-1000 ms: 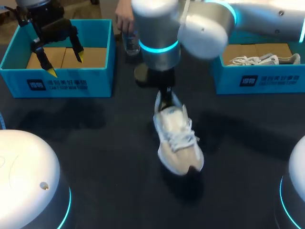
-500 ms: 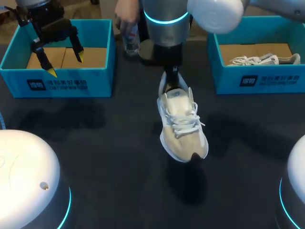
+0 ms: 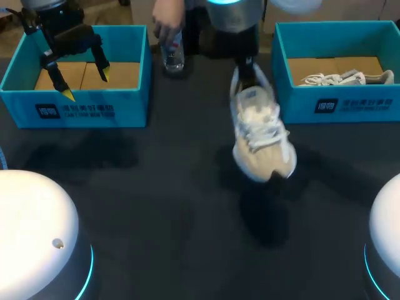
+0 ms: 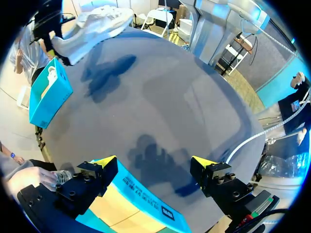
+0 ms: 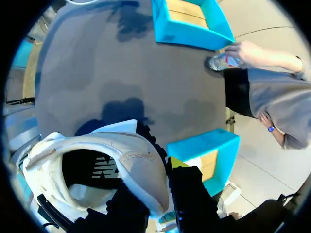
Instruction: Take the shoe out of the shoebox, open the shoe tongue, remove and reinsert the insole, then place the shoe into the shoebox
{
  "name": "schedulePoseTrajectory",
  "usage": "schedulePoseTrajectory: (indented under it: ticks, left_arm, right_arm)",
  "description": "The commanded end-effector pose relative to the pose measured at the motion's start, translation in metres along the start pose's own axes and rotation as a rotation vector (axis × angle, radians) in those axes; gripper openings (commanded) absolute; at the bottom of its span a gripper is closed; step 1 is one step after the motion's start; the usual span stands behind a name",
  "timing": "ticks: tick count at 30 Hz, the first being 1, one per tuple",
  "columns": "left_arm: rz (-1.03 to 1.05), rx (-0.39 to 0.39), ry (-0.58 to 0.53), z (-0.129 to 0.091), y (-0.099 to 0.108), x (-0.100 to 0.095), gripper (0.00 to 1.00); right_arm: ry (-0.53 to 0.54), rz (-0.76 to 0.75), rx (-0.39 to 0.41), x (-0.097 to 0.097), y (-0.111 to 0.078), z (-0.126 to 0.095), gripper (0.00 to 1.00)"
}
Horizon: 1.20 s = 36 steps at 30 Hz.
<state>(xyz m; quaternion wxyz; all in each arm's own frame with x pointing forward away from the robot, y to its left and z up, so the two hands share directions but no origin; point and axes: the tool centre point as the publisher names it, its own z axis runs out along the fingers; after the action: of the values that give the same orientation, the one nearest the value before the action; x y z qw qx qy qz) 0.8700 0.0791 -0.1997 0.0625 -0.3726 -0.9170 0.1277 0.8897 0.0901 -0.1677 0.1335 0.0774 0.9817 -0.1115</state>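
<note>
Shoe (image 3: 262,140) held aloft by the right gripper (image 3: 247,74)

The right gripper is clamped on the shoe's heel collar. In the right wrist view, one dark finger sits inside the opening and the other outside, with the white heel wall pinched between them. The shoe is clear of the dark table (image 3: 156,187), toe tilted downward and laces facing up, and its shadow lies apart from it on the surface. It hangs between the two blue boxes, nearer the right shoebox (image 3: 337,106), close to that box's near left corner but not over it. A second shoe (image 3: 337,78) lies inside the right shoebox.

The left gripper (image 3: 78,70) hovers above the left shoebox (image 3: 75,111), its fingers spread wide with nothing between the yellow tips. The left wrist view shows the box's front wall beneath them.

At the table's far edge, between the boxes, a person's hand (image 3: 164,25) grips a clear bottle (image 3: 174,57) that stands on the table, just beside the left shoebox's far right corner
</note>
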Motion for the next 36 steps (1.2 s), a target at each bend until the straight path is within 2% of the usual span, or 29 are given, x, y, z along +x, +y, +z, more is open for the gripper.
schedulePoseTrajectory:
  ticks: [1, 2, 16, 18, 21, 24, 28, 31, 36]
  left_arm:
    - [0.001, -0.002, 0.003, 0.000, 0.001, 0.000, 1.00]
    - [0.001, -0.002, 0.003, 0.000, 0.001, 0.000, 1.00]
    - [0.001, -0.002, 0.003, 0.000, 0.001, 0.000, 1.00]
    - [0.001, -0.002, 0.003, 0.000, 0.001, 0.000, 1.00]
    - [0.001, -0.002, 0.003, 0.000, 0.001, 0.000, 1.00]
    - [0.001, -0.002, 0.003, 0.000, 0.001, 0.000, 1.00]
    - [0.001, -0.002, 0.003, 0.000, 0.001, 0.000, 1.00]
    - [0.001, -0.002, 0.003, 0.000, 0.001, 0.000, 1.00]
    - [0.001, -0.002, 0.003, 0.000, 0.001, 0.000, 1.00]
  right_arm:
    - [-0.023, -0.010, 0.008, -0.039, -0.038, -0.008, 0.00]
    - [-0.014, 0.018, 0.036, -0.046, -0.042, -0.004, 0.00]
    - [-0.014, 0.018, 0.036, -0.046, -0.042, -0.004, 0.00]
    - [-0.023, 0.024, 0.051, -0.050, -0.049, -0.004, 0.00]
    - [-0.063, 0.035, 0.111, -0.072, -0.081, -0.011, 0.00]
    - [-0.075, 0.015, 0.133, -0.093, -0.109, -0.017, 0.00]
    - [-0.088, -0.044, 0.112, -0.118, -0.137, -0.006, 0.00]
    - [-0.086, -0.071, 0.086, -0.144, -0.164, 0.005, 0.00]
    - [-0.092, -0.100, 0.092, -0.183, -0.198, 0.022, 0.00]
